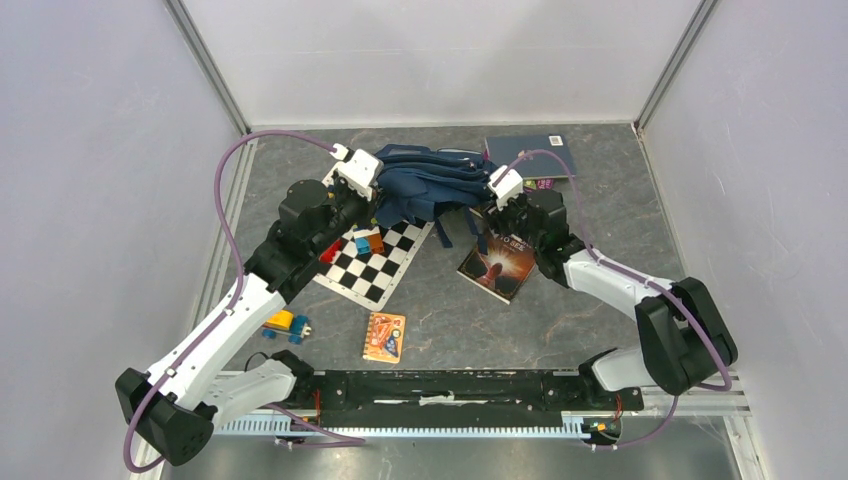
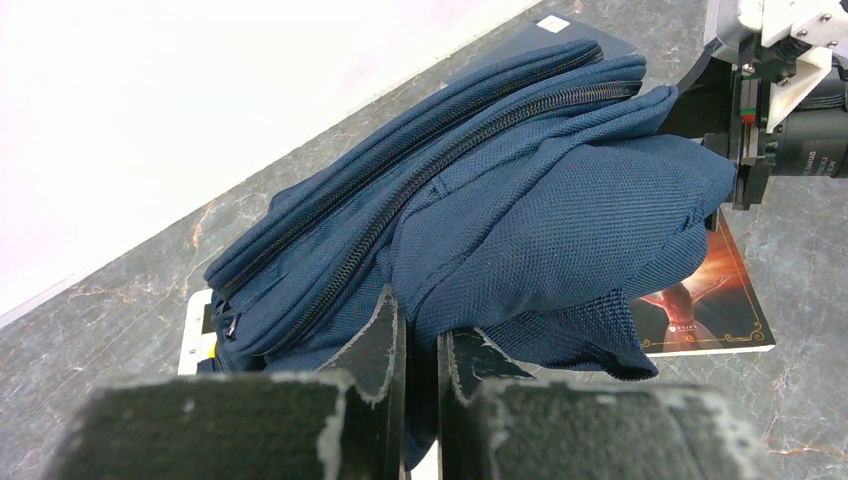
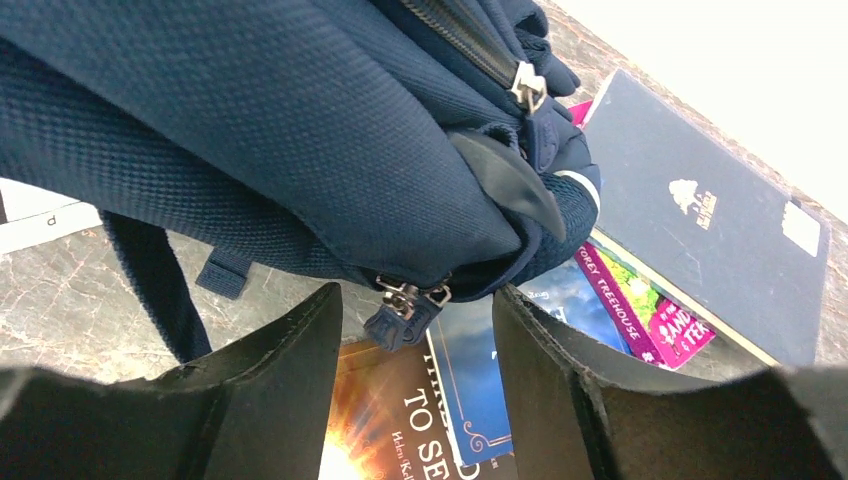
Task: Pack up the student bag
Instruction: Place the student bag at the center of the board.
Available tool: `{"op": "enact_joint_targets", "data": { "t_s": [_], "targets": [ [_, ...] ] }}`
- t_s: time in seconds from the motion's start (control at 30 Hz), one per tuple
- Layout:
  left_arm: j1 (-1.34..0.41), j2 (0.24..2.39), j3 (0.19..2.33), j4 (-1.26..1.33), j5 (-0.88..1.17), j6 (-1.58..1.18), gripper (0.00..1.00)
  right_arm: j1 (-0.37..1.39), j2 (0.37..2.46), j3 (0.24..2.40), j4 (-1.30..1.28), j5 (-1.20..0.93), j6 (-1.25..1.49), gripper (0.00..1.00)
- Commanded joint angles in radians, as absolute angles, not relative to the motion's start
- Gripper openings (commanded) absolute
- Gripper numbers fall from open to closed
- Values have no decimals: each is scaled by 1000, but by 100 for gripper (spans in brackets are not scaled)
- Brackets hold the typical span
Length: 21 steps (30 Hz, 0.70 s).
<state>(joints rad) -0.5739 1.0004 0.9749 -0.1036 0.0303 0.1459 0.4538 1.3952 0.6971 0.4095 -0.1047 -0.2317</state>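
The student bag (image 1: 425, 185), navy fabric with long zips, is held up crumpled above the back middle of the table. My left gripper (image 1: 366, 200) is at its left side, and in the left wrist view it (image 2: 422, 350) is shut on a fold of the bag's fabric (image 2: 520, 210). My right gripper (image 1: 494, 207) is at the bag's right end. In the right wrist view it (image 3: 415, 315) stands open under the bag (image 3: 280, 130). Two zip pulls (image 3: 408, 302) hang between its fingers, touching neither.
A dark book with an orange glow (image 1: 497, 265) lies under the right gripper. A navy notebook (image 1: 530, 155) and a pink-and-purple book (image 3: 645, 305) lie behind. A chequered board (image 1: 375, 265) holds small blocks (image 1: 366, 243). An orange booklet (image 1: 385, 336) and loose toy blocks (image 1: 287, 323) lie nearer.
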Motion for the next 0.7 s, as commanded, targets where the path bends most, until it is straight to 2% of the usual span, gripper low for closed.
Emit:
{"op": "enact_joint_targets", "data": {
  "t_s": [0.0,0.1,0.13,0.27,0.43,0.67],
  "targets": [
    [-586,991,977,-5,61,74,2,468,1403,745,427,-133,-234,63],
    [-586,988,977,-5,60,74,2,473,1410,748,432,-116,-235,62],
    [-586,988,977,-5,58,75,2,475,1412,750,435,-93,-235,59],
    [-586,986,977,-5,52,78,2,482,1401,753,433,-25,-241,37],
    [-586,988,977,-5,49,78,2,491,1361,727,440,24,-265,1],
    [-586,992,977,-8,34,84,2,495,1339,781,302,3,-271,0]
  ]
}}
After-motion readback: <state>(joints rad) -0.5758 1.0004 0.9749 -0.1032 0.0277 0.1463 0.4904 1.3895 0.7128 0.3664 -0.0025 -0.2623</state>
